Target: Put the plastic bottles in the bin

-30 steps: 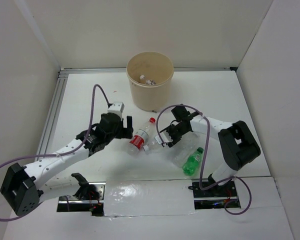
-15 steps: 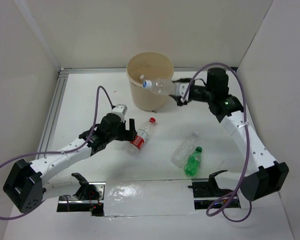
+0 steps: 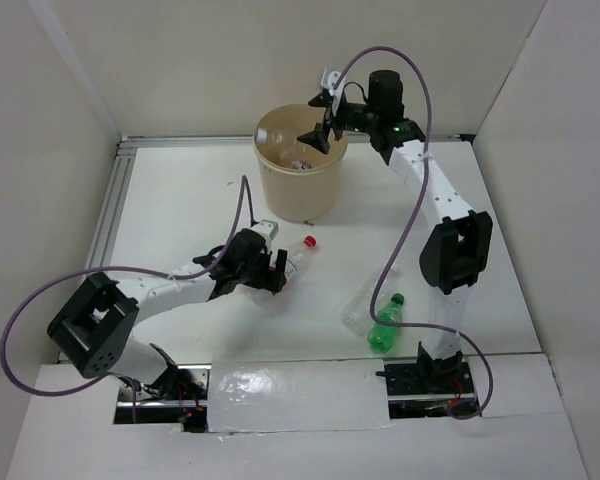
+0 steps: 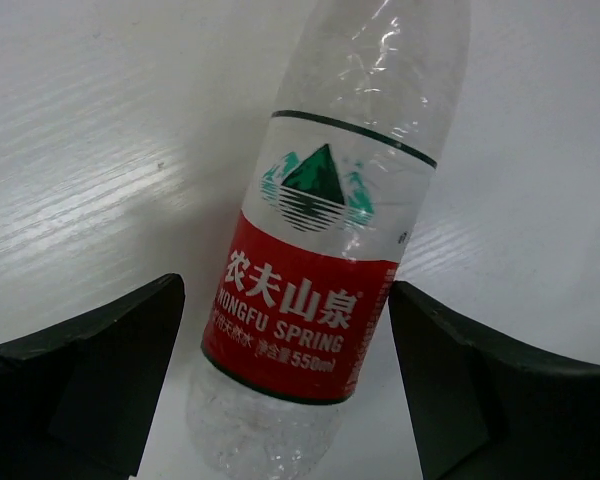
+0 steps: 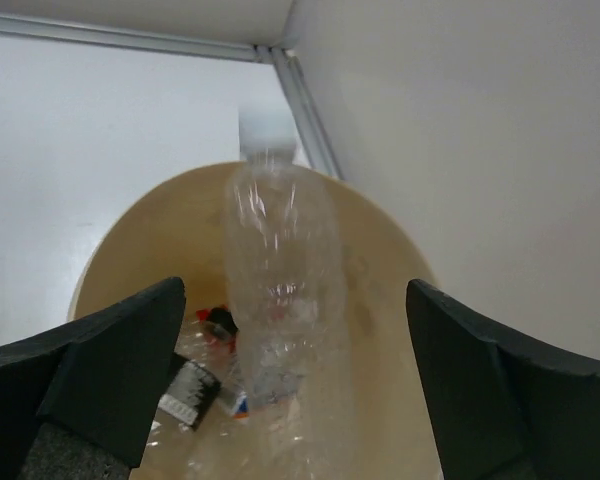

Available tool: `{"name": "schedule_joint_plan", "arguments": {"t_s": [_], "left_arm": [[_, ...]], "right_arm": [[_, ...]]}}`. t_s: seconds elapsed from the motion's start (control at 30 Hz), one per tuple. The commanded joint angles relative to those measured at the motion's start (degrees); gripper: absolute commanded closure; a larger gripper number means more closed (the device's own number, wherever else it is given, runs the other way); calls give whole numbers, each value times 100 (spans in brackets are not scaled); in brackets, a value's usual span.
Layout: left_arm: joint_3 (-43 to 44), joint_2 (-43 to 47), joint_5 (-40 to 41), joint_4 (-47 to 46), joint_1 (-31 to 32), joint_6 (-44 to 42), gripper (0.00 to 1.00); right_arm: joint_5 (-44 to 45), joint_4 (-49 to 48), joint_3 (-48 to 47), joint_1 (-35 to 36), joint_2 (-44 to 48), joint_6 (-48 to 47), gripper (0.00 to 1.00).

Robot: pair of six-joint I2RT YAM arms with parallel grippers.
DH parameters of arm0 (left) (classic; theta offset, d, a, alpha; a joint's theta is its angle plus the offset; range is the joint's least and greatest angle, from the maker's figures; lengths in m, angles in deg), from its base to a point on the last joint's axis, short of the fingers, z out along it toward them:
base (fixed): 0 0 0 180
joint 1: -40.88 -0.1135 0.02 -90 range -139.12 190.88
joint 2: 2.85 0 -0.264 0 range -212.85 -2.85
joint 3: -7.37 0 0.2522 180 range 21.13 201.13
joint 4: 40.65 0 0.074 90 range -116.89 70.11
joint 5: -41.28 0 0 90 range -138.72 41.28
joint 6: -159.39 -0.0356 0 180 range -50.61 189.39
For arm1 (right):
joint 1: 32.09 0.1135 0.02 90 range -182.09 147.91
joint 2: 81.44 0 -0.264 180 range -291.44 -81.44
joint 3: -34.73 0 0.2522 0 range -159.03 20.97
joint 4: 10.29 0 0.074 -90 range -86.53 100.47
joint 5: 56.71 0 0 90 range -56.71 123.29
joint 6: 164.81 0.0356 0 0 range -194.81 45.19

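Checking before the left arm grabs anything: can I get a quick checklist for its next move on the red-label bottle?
1. Left gripper open: ok.
2. Red-label bottle lies between its fingers: ok.
3. Right gripper open over the bin: ok.
4. White-capped bottle settled in the bin: cannot tell, blurred.
5. All bottles binned: not ok; clear bottle and green bottle lie on the table.
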Motion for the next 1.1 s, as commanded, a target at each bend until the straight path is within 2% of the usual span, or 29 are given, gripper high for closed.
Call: {"name": "schedule_joint_plan", "arguments": {"t_s": [0.0,0.07,0.1,0.17,0.2,0.33,0.37,0.4,0.43,0.47,0.5,0.53,0.57,0.6,0.63,0.67,0.73,0.77,0.8,0.87,0.9,0.97,1.0,1.07], "left_arm": [[340,-454,-34,-330,148,-167,5],[542,-649,-34,-260,210,-237,18],[604,-728,36,-208,263,-237,40],[658,-791,37,-129,263,-290,56],[736,-791,37,-41,324,-290,71],[1008,-177,-33,301,430,-535,100],[1096,33,-95,364,430,-649,100],[1332,401,-173,364,430,-720,100],[1700,553,-235,425,430,-834,100],[1703,650,-236,426,430,-905,100],[2147,703,-297,426,430,-957,100],[2387,703,-297,426,430,-1019,100],[2894,616,-297,365,430,-1133,100],[3125,529,-245,277,430,-1134,100],[3354,284,-175,198,378,-1195,100],[3573,134,-113,102,378,-1195,100],[4171,-191,106,-250,203,-1195,100],[4391,-593,377,-338,202,-1195,99],[4845,-823,580,-400,123,-1195,99],[5375,-1333,896,-462,-25,-1195,99],[5925,-2110,1046,-297,-105,-1247,98],[6412,-2335,1100,-137,-175,-1309,95],[6545,-2503,1196,-137,-176,-1310,87],[6546,-2645,1197,-259,-368,-1310,63]], "right_arm": [[-351,61,-321,-132,303,671,1],[-351,-81,-23,-272,496,856,1],[-351,-81,56,-334,697,944,1],[-403,-81,320,-553,909,1138,1],[-403,-3,408,-642,1024,1199,1],[-517,611,1215,-1213,1901,1104,3],[-622,787,1635,-1362,2043,842,6],[-736,1024,1831,-1651,2175,587,19],[-885,1731,2181,-1888,2394,-268,30],[-887,2112,2402,-1891,2500,-729,41],[-887,2655,2648,-2074,2727,-1082,68],[-887,2913,2920,-2136,2852,-1416,77],[-835,3142,3471,-2189,2992,-2176,82],[-756,3310,3763,-2190,3133,-2506,85],[-572,3503,4036,-2190,3421,-2788,82],[-510,3505,4543,-2190,3563,-3034,74],[-422,3670,4942,-2190,3923,-3360,51],[-360,3672,5101,-2190,4021,-3553,32],[-359,3672,5372,-2190,4100,-3555,22],[-307,3802,5567,-2190,4311,-3800,14],[-246,3882,5786,-2190,4434,-4167,9],[-245,3996,5840,-2190,4522,-4475,5],[-245,4093,5910,-2190,4523,-4661,5],[-245,4416,5998,-2137,4593,-5082,2]]}}
